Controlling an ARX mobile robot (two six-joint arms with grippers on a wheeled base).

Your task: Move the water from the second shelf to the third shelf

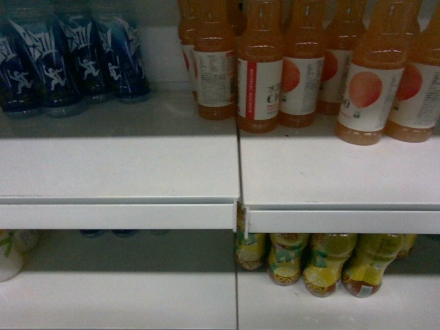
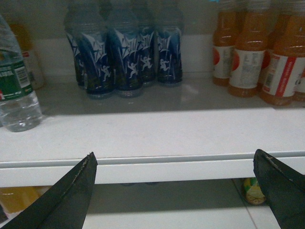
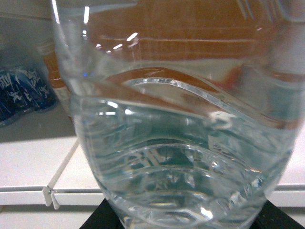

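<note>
A clear ribbed water bottle [image 3: 181, 143] fills the right wrist view. My right gripper [image 3: 186, 218] is shut on it, and its black fingers [image 3: 97, 220] show at the bottle's lower left and lower right. Behind it lies the white shelf edge. In the left wrist view another clear water bottle [image 2: 15, 90] with a green label stands on the shelf at the far left. My left gripper [image 2: 175, 160] is open and empty, level with the shelf's front lip [image 2: 171, 164]. Neither gripper nor any water bottle shows in the head view.
Blue-labelled bottles [image 1: 62, 62] stand at the back left of the upper shelf and orange drink bottles [image 1: 309, 69] at the back right. Yellow-green tea bottles [image 1: 323, 265] stand on the shelf below, right side. A vertical seam [image 1: 238, 172] splits the shelf boards.
</note>
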